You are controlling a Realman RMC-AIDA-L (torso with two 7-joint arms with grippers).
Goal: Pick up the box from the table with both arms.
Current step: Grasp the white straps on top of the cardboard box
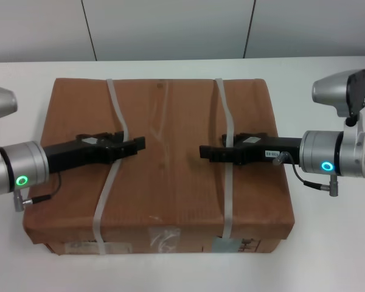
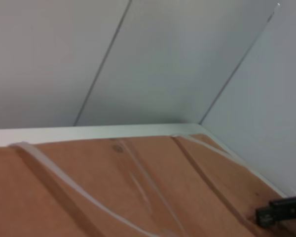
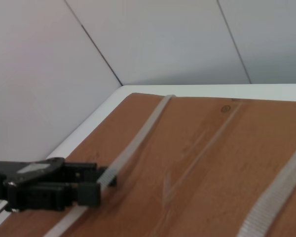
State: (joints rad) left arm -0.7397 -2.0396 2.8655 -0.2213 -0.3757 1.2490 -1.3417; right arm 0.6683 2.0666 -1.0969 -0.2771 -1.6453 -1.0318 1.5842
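The box (image 1: 164,182) is large, brown and paper-wrapped, and sits on the white table (image 1: 328,255). Two whitish straps (image 1: 109,182) cross its top, and labels (image 1: 164,240) show on its near side. My left gripper (image 1: 139,145) reaches in from the left over the box top, fingers open. My right gripper (image 1: 204,152) reaches in from the right, fingers open, with its tip facing the left one across a gap at the box's middle. I cannot tell whether either touches the top. The right wrist view shows the box (image 3: 212,163) and the left gripper (image 3: 97,189). The left wrist view shows the box (image 2: 89,197) and the right gripper's tip (image 2: 281,211).
White tabletop shows to the left, right and behind the box. A grey panelled wall (image 1: 170,27) stands behind the table's far edge. The wrist camera housings (image 1: 344,91) stick up above each arm.
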